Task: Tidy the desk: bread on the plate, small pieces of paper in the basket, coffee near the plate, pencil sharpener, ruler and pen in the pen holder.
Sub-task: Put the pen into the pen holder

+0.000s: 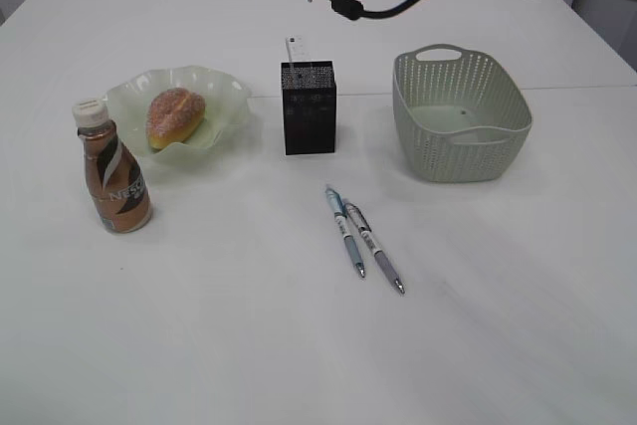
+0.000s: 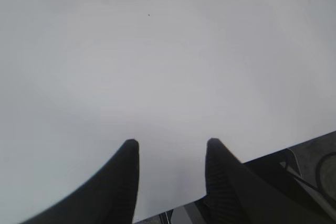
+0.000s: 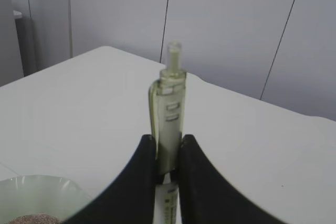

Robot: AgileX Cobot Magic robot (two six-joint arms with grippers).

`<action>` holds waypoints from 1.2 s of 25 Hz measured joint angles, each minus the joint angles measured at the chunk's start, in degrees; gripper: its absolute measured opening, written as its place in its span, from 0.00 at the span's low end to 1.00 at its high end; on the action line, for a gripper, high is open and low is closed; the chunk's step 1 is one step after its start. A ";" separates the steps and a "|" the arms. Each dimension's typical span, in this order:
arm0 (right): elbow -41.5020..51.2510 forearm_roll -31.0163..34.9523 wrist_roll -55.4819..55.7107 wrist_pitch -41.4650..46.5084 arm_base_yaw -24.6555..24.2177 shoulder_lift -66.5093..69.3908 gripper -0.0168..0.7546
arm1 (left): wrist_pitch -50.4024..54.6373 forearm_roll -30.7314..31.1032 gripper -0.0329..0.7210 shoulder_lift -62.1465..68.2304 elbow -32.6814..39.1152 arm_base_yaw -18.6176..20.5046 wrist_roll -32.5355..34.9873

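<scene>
Pen, pale green plastic with a clear cap end, is clamped upright in the right hand, hanging tip down high above the desk, just behind the holder. That holder is a black mesh box, square-sided, with a white ruler standing in it. Two more pens lie side by side on open desk in front of it, slanting toward the near right. To the right sits a grey perforated basket with a handle loop; to the left a wavy-edged, pale green plate carries the sugared bread, and a brown coffee bottle stands just beside the plate. The near half of the desk is smooth, white and roomy. The left hand, its dark ribbed fingers apart and holding nothing, hovers at the near desk edge.
</scene>
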 joint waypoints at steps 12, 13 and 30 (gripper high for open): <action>15.74 -0.08 -0.43 -27.49 -2.05 0.76 0.13 | -1.93 1.24 0.45 0.00 0.00 0.00 0.00; 15.74 -0.08 -0.56 -28.15 -2.34 1.25 0.13 | -1.93 1.24 0.45 0.00 0.00 0.00 0.00; 15.88 3.66 -1.41 -29.44 -4.38 9.51 0.13 | -2.72 1.24 0.45 0.00 0.00 0.00 0.00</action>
